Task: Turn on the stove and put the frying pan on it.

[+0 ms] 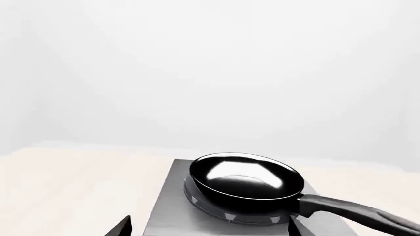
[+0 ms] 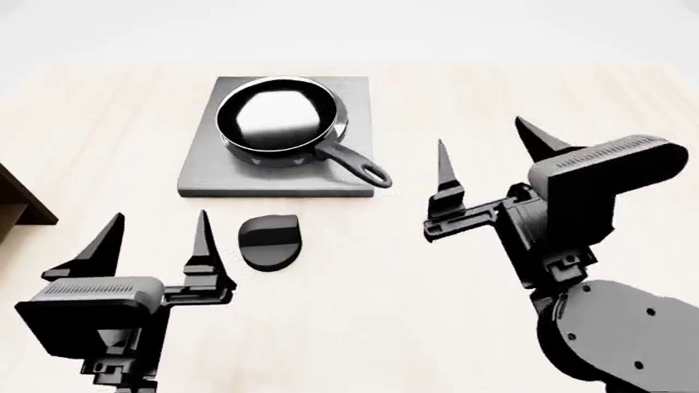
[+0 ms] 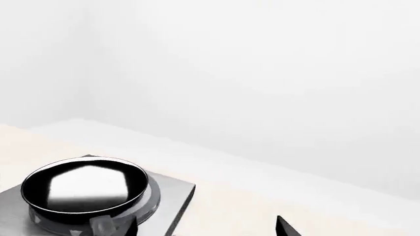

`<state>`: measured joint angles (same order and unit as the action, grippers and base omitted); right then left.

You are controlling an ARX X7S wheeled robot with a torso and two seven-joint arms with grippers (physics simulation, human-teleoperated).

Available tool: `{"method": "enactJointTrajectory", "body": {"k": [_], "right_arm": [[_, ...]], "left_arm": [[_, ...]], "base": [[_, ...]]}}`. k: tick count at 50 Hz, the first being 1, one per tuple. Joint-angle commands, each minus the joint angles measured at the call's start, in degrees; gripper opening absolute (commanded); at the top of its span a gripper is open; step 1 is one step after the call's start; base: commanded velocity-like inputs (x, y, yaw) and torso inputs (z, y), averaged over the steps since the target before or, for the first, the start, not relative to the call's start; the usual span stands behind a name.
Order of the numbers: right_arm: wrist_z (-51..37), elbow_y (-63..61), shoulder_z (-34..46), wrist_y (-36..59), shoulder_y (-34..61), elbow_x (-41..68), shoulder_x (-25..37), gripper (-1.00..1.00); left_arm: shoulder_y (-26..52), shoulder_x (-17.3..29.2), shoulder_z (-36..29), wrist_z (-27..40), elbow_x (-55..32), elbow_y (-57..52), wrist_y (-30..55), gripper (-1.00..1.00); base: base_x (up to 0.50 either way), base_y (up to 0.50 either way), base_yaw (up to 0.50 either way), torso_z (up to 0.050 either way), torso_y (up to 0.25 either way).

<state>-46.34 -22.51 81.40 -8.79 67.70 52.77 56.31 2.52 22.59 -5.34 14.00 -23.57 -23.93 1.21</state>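
The frying pan (image 2: 277, 119) sits on the burner of the grey stove (image 2: 208, 168), its handle (image 2: 355, 164) pointing toward the near right. The pan also shows in the left wrist view (image 1: 244, 178) and in the right wrist view (image 3: 84, 191). The stove shows there too (image 1: 169, 211) (image 3: 172, 196). The black round knob (image 2: 268, 241) lies on the table just in front of the stove. My left gripper (image 2: 153, 241) is open and empty, near and left of the knob. My right gripper (image 2: 489, 155) is open and empty, right of the pan handle.
A brown wooden shelf corner (image 2: 20, 205) shows at the left edge. The light wooden table (image 2: 361, 295) spreads under both arms. A white wall stands behind the table.
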Motion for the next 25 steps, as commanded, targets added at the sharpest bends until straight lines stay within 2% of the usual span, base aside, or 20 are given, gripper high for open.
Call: {"method": "enactJointTrajectory", "body": {"k": [1,6,9,11,15,17,18,20,24,25], "right_arm": [[-17.4,-13.2,0.7,-17.3,-15.2,-19.2,17.2,1.00],[-24.8,-14.4,1.1,-26.5,-19.9,-27.6,22.2,1.00],[-29.4,-14.0,1.0,-28.8,-21.5,-32.6,23.0,1.00],[-36.6,-13.6,0.5,-28.3,-23.1,-39.6,23.6,1.00],[-42.5,-11.0,-0.1,-35.8,-25.4,-45.5,24.0,1.00],[-43.6,-10.3,-10.0,-37.0,-33.9,-46.2,23.8,1.00],[-43.6,-9.9,-17.8,-38.1,-40.8,-46.4,23.2,1.00],[-43.3,-10.0,-21.8,-38.5,-45.4,-47.4,23.1,1.00],[-43.6,-10.9,-40.8,-35.7,-61.9,-50.5,20.4,1.00],[-42.9,-10.8,-40.9,-36.2,-62.4,-50.3,20.3,1.00]], "left_arm": [[-1.9,0.2,3.0,0.9,0.2,-2.6,-4.4,1.00],[-3.2,-0.9,4.8,0.4,-2.2,-3.7,-8.6,1.00],[-3.4,-1.8,5.0,0.4,-0.6,-3.2,-10.9,1.00],[-3.7,-2.6,5.6,0.5,-0.4,-3.4,-13.1,1.00],[-3.5,-3.8,7.1,1.2,0.1,-2.9,-16.2,1.00],[-3.6,-4.0,7.8,1.2,-1.1,-3.0,-16.9,1.00],[-4.0,-4.4,8.4,0.7,-1.6,-3.2,-18.9,1.00],[-4.7,-5.1,9.0,0.3,-0.4,-3.5,-21.9,1.00],[-5.5,-6.2,10.4,0.1,-0.9,-3.8,-25.9,1.00],[-5.6,-6.2,10.5,0.1,-1.1,-3.9,-26.1,1.00]], "base": [[0.00,0.00,0.00,0.000,0.000],[0.00,0.00,0.00,0.000,0.000],[0.00,0.00,0.00,0.000,0.000],[0.00,0.00,0.00,0.000,0.000],[0.00,0.00,0.00,0.000,0.000],[0.00,0.00,0.00,0.000,0.000],[0.00,0.00,0.00,0.000,0.000],[0.00,0.00,0.00,0.000,0.000],[0.00,0.00,0.00,0.000,0.000],[0.00,0.00,0.00,0.000,0.000]]}}
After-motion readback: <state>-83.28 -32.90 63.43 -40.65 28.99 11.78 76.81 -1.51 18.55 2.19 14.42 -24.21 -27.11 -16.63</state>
